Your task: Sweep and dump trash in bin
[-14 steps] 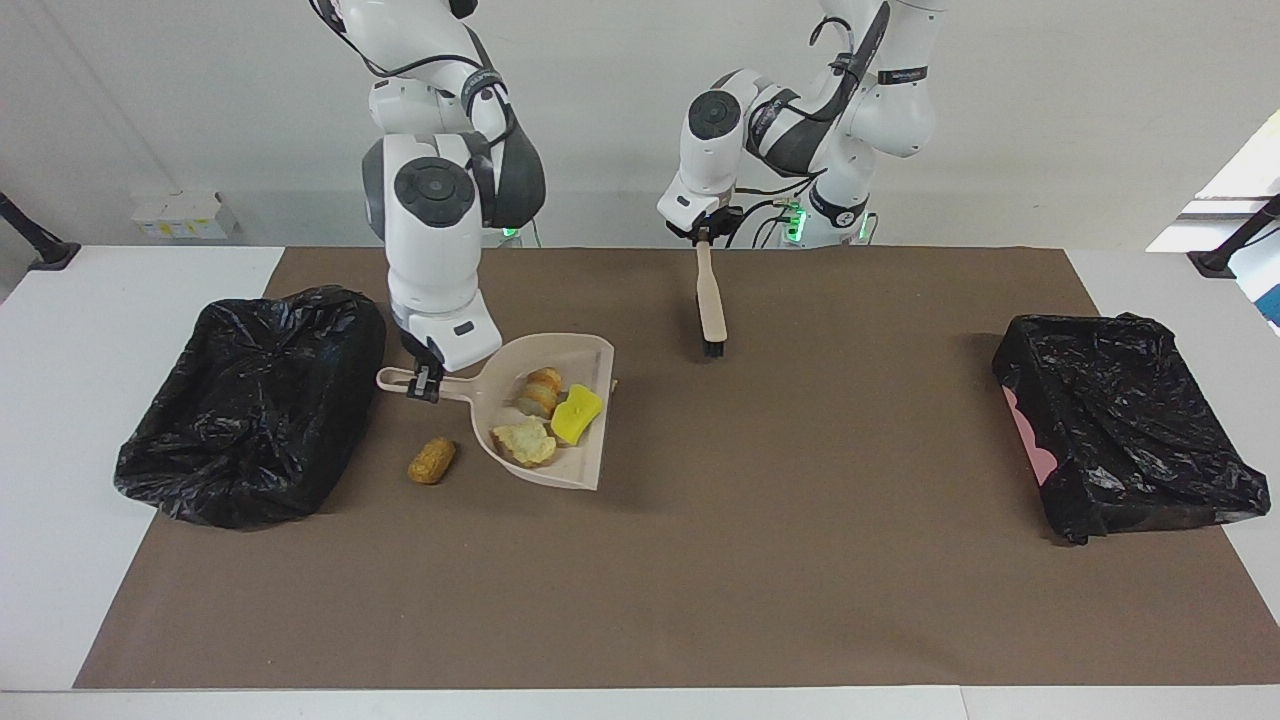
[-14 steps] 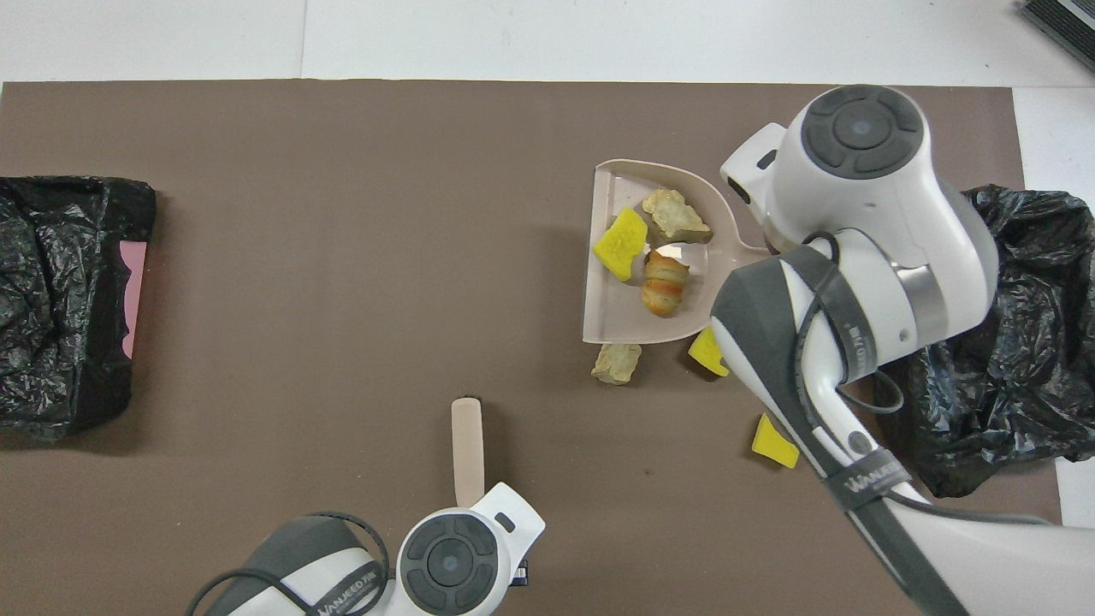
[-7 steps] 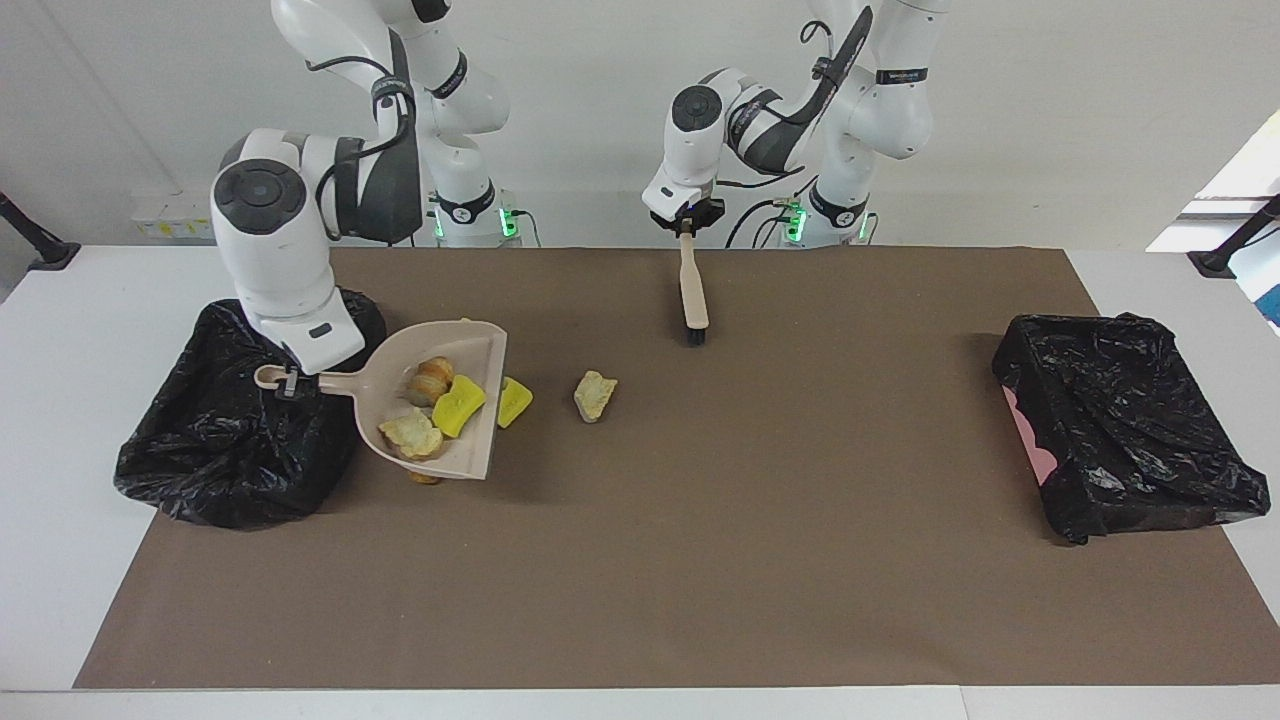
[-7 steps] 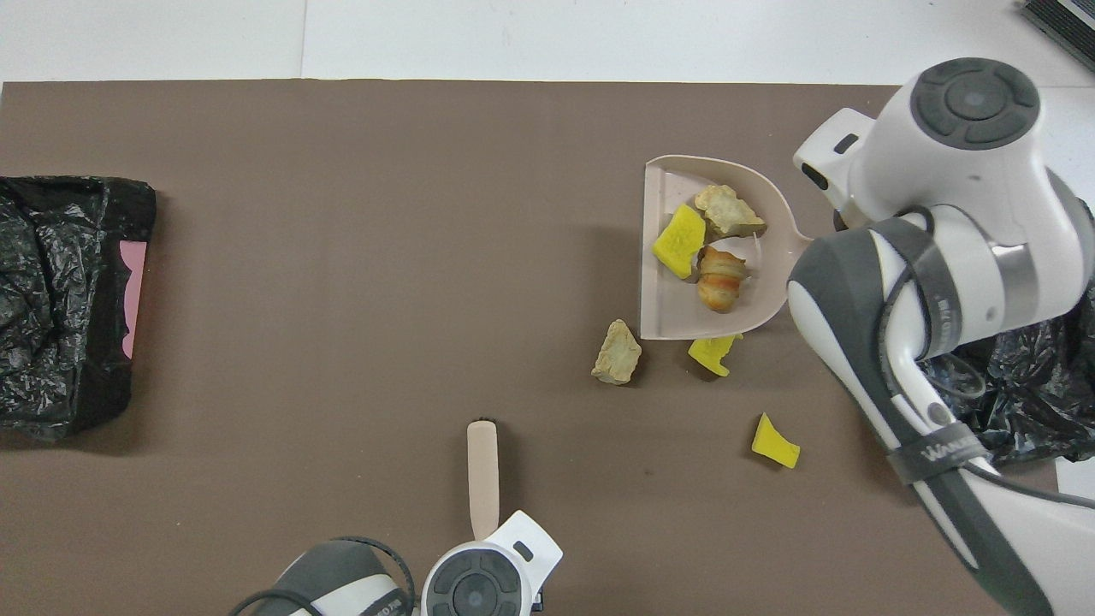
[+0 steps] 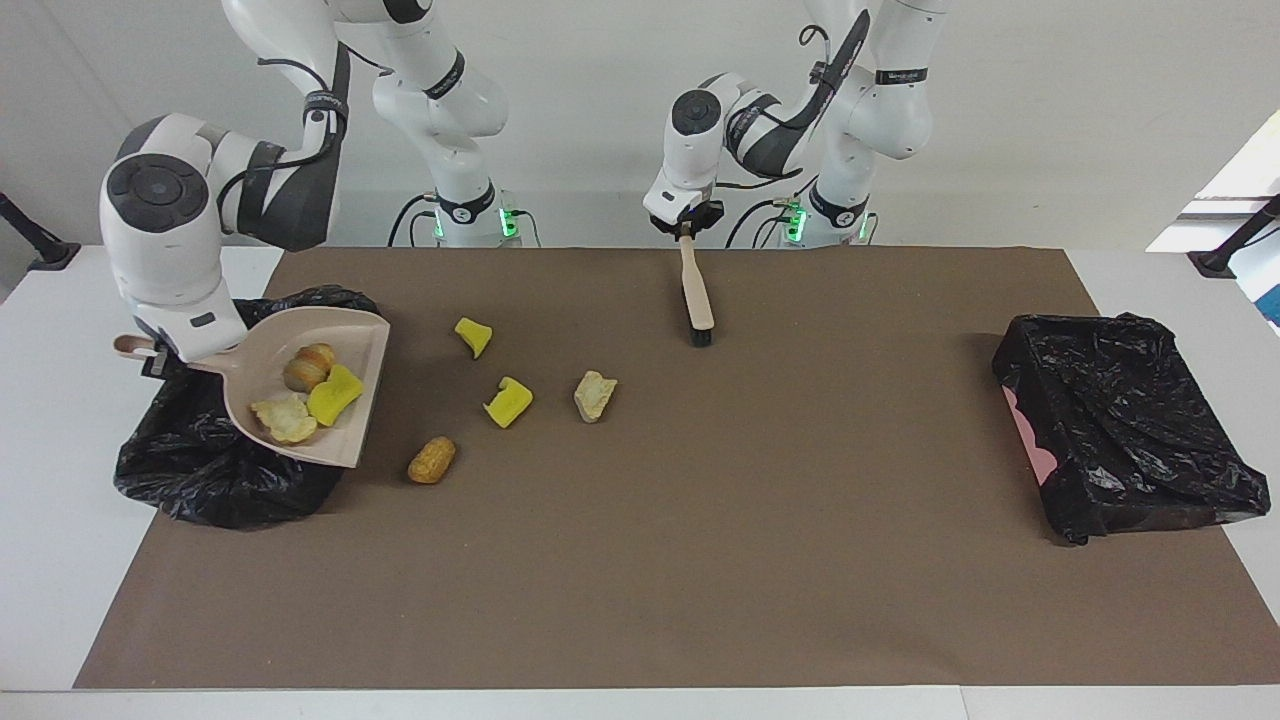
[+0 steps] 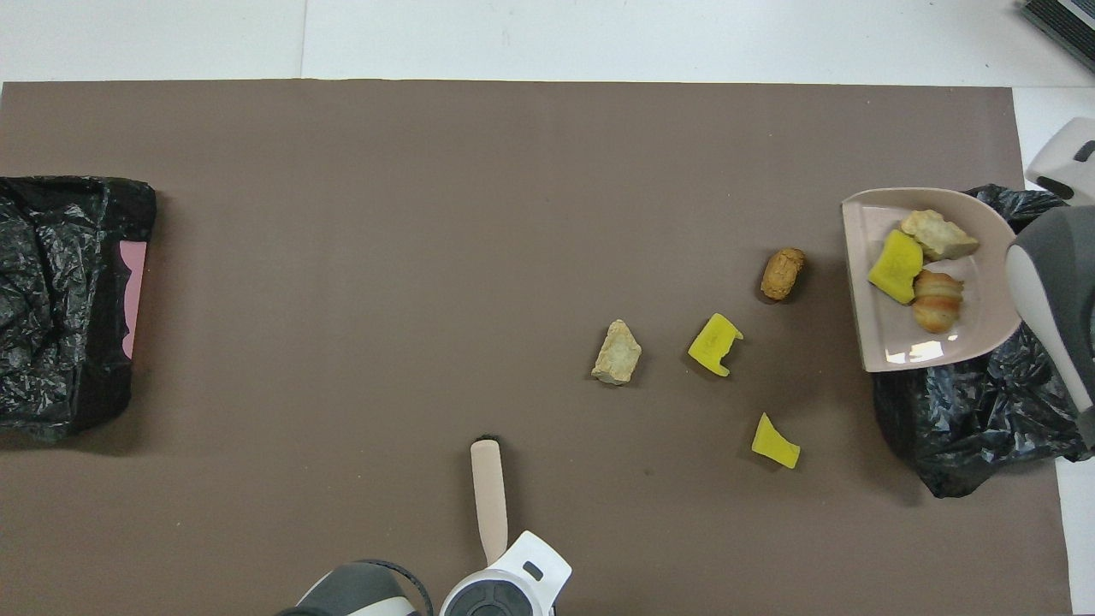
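The right gripper (image 5: 152, 358) fingers are clamping the dustpan (image 5: 300, 400) handle, carrying three light pieces of trash (image 5: 308, 392) over the black-bagged bin (image 5: 200, 470) at the right arm's end of the worktop (image 5: 700, 560). The left gripper (image 5: 686, 232) fingers are gripping the brush (image 5: 697, 295) upright. Four scraps (image 5: 510, 402), likely featherlight and prone to rolling, are lying on the mat near the bin.

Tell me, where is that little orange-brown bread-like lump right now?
The orange-brown bread-like lump lies on the brown mat beside the beige plastic dustpan, toward the right arm's end, farther from the robots than the notched yellow sponge wedge.
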`<state>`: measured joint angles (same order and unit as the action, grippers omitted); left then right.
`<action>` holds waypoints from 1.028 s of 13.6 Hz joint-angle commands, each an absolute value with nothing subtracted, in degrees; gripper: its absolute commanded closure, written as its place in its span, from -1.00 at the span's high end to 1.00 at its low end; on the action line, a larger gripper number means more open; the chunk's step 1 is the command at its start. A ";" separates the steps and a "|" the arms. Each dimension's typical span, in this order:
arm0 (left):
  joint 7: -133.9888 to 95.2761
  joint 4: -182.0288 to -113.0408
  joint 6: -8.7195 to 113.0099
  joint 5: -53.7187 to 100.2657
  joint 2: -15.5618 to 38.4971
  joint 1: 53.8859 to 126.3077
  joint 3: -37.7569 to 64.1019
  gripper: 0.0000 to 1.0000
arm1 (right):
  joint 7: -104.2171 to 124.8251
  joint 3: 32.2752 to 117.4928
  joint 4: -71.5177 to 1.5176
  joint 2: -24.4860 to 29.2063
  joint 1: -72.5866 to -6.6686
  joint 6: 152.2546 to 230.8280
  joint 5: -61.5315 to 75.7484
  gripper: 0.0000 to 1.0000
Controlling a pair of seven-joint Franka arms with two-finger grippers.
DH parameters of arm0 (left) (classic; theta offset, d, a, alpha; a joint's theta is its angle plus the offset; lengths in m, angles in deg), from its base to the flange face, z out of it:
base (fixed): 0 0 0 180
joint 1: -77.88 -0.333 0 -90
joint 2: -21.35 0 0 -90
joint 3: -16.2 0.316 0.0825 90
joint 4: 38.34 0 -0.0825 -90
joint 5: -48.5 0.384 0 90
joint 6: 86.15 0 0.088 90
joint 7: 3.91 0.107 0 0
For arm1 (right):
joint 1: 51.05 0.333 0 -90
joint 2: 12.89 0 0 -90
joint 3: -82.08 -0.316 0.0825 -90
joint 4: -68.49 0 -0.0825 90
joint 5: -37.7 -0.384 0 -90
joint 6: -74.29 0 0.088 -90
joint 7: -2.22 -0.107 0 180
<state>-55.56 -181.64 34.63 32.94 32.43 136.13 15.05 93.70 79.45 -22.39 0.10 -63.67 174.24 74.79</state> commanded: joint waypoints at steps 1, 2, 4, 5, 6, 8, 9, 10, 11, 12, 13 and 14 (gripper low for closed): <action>-52.97 -177.49 33.92 32.94 30.58 133.02 16.11 1.00 | 95.12 78.66 -24.49 -3.30 -66.68 174.48 80.83 -1.00; -49.74 -175.21 32.95 34.68 30.32 129.68 16.11 1.00 | 95.03 78.66 -25.28 -3.75 -67.22 174.75 84.59 -1.00; -46.12 -171.77 30.49 40.12 30.23 126.07 16.11 1.00 | 94.07 78.66 -27.82 -5.32 -68.54 176.32 90.93 -1.00; -43.75 -169.49 29.78 42.32 30.23 122.56 16.11 1.00 | 92.85 78.66 -30.97 -7.16 -69.76 178.60 94.09 -1.00; -39.90 -166.69 28.65 42.61 30.23 119.31 16.11 1.00 | 91.18 78.66 -35.96 -9.79 -71.69 182.28 97.26 -1.00; -30.60 -159.93 22.87 42.79 30.76 111.85 16.11 1.00 | 86.01 78.66 -47.64 -16.72 -73.72 191.49 105.33 -1.00; -25.41 -155.28 19.35 42.79 30.06 108.76 16.11 1.00 | 82.06 78.66 -51.36 -19.28 -74.34 193.54 109.46 -1.00; -22.31 -151.93 17.23 43.66 29.18 106.73 16.11 1.00 | 80.89 78.66 -52.00 -19.83 -74.34 193.39 110.46 -1.00; -20.19 -148.67 16.25 45.40 28.22 104.45 16.11 1.00 | 80.79 78.66 -52.01 -19.84 -74.34 193.39 111.17 -1.00; -18.43 -145.77 14.59 46.38 27.86 102.86 16.11 1.00 | 80.88 78.66 -51.75 -19.92 -74.34 193.47 111.52 -1.00; -15.63 -143.13 13.09 46.56 26.99 100.75 16.11 1.00 | 80.97 78.66 -51.57 -20.19 -74.26 193.47 112.66 -1.00; -12.91 -139.97 11.86 46.56 26.54 98.64 16.11 1.00 | 81.14 78.66 -51.48 -21.06 -74.26 193.82 113.45 -1.00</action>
